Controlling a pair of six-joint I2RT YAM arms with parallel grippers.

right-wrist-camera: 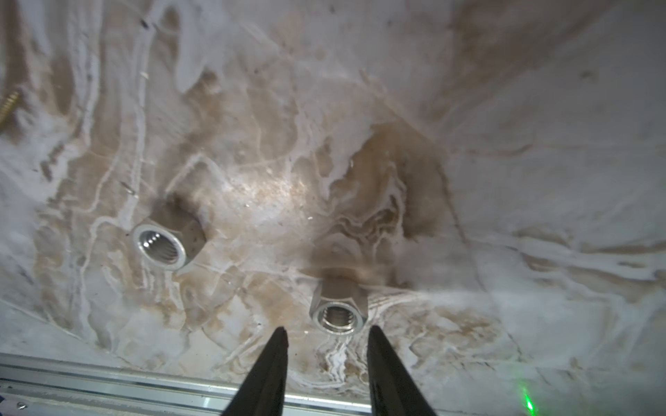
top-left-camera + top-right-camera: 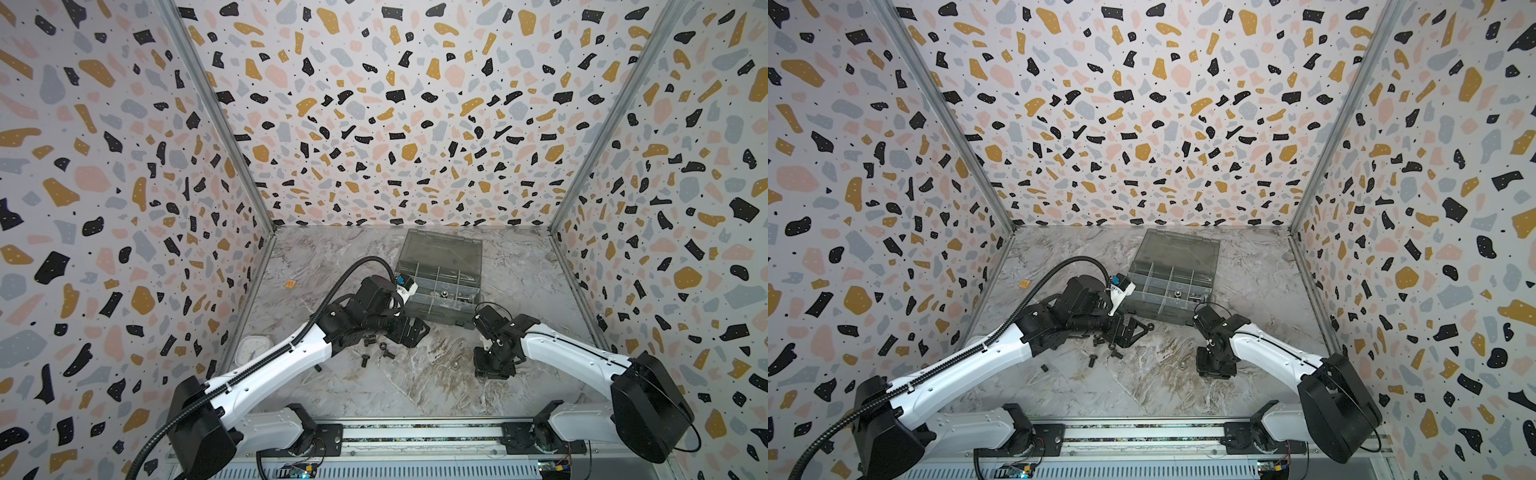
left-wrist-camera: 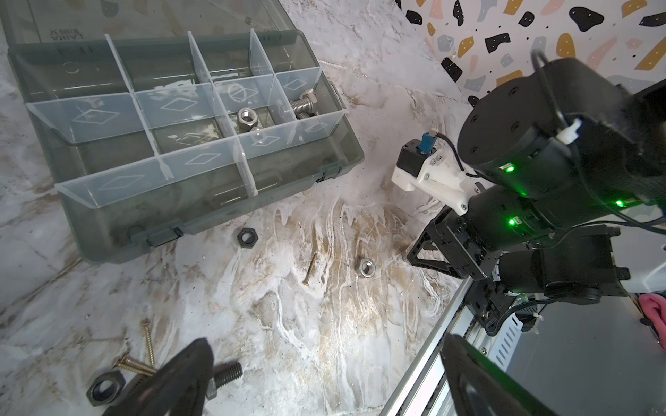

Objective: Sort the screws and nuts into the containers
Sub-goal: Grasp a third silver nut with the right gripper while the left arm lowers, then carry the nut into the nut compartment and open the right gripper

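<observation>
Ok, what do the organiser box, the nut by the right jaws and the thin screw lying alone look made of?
Organiser box: smoky grey plastic, by its see-through walls. Nut: bare silvery metal, probably steel, with glinting threads. Thin screw: yellow-gold metal, brass or brass-plated; cannot tell which.

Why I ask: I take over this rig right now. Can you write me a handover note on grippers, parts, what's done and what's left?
Left gripper: open, empty, near a black bolt, a black nut and brass screws.
Right gripper: open, tips at a loose silver nut, apparently not clamped; a second silver nut lies nearby.
Done: the organiser box holds a boxed silver nut and, in the adjacent compartment, a silver bolt.
Left: everything on the table, including another black nut.
</observation>
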